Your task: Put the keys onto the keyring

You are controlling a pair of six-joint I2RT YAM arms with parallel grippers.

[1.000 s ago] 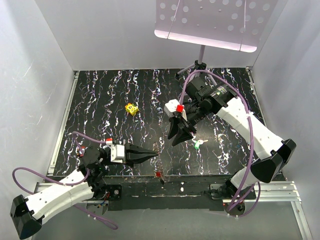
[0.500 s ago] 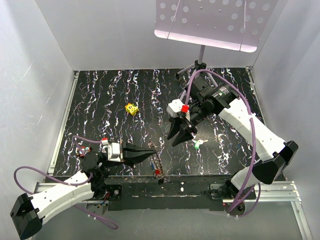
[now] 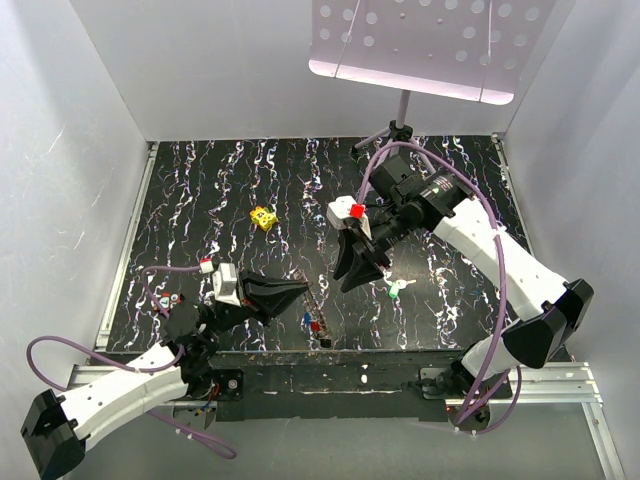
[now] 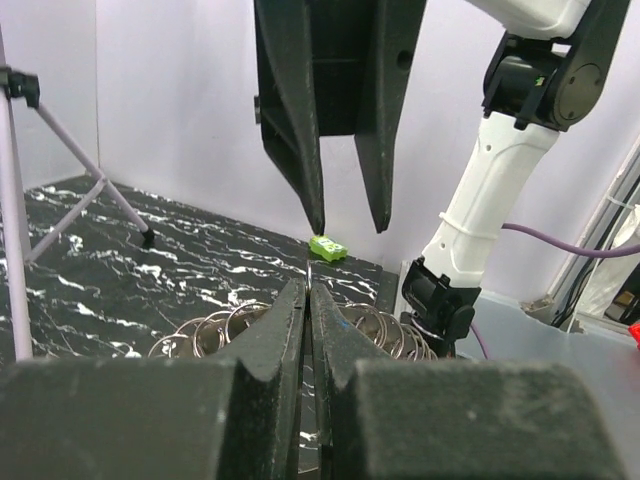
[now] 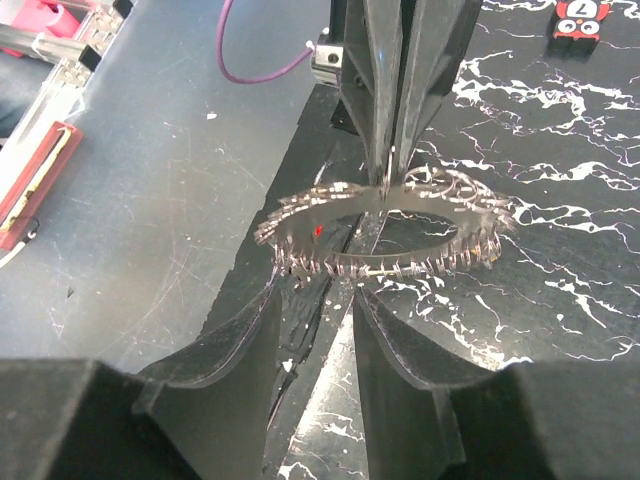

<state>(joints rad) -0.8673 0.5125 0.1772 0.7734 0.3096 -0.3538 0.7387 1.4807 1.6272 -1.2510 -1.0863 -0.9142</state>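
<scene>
Okay, left gripper (image 3: 303, 288) has its jaws pressed together on the keyring (image 5: 340, 263), pinching its far rim. The keyring is held off the counter (image 3: 200, 200), near the 6 o'clock edge in the top view. Right gripper (image 3: 347, 282) has its jaws spread, with nothing between them that I see.

Key relation: in the right wrist view the keyring sits at 12 o'clock, just beyond the right jaws. It stands roughly upright, wide axis running 9 to 3 o'clock. In the top view it is at about 8 o'clock from the right jaws, near them.

Green key (image 3: 397, 290) lies on the counter at 3 o'clock from the right jaws, near. Right arm is clearly the nearer one. The key's long axis is too small for me to call.

Blue key (image 3: 305, 318) and red key (image 3: 317, 327) sit at 7 o'clock from the right jaws, just below the left jaws. I cannot tell whether they hang on the keyring or lie on the counter.

Counts:
- one keyring, carrying small split rings, too many to count
- three keys: one green, one blue, one red; no orange in view
- one yellow block (image 3: 263, 217) at 10 o'clock, well apart
- one tripod stand (image 3: 400, 130) at 12 o'clock

My guess: the right arm takes the keyring next.
</scene>
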